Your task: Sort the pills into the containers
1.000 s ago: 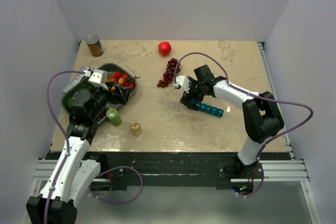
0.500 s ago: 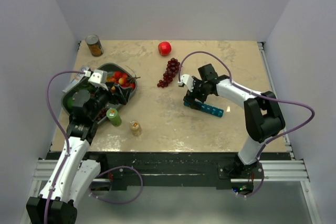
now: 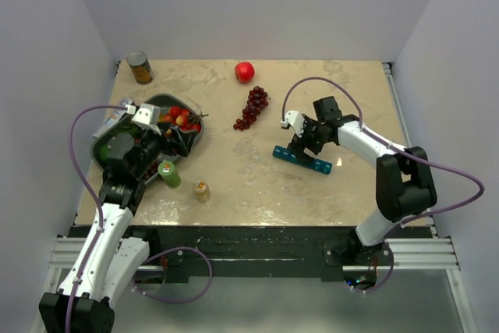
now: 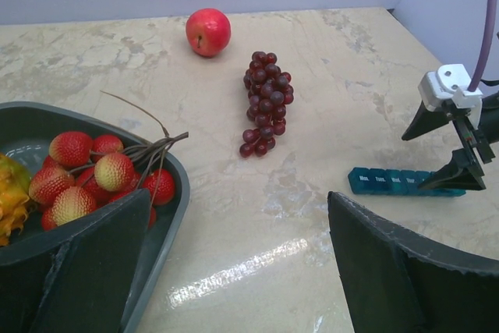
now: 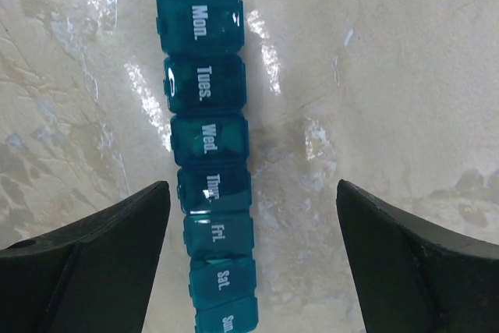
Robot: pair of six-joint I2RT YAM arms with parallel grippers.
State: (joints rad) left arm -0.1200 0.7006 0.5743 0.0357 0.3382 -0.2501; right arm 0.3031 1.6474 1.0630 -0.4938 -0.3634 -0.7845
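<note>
So, the teal pill organiser point(image 5: 209, 161) lies flat on the beige table point(image 3: 234, 185), 7 lids shut, Mon to Sun. Right gripper point(image 5: 251, 191) spread wide, hanging over its Thur-Sun end, pinching nothing. Left gripper point(image 4: 238, 199) also spread, empty, at the rim of the dark green fruit tray point(image 4: 168, 220). Grapes point(image 4: 266, 103) and red apple point(image 4: 208, 31) lie beyond, well apart from the organiser.

Apple point(image 3: 245, 72) far side; grapes point(image 3: 251, 107) nearer; can point(image 3: 140, 68) far-left corner; fruit tray point(image 4: 23, 126) left.
</note>
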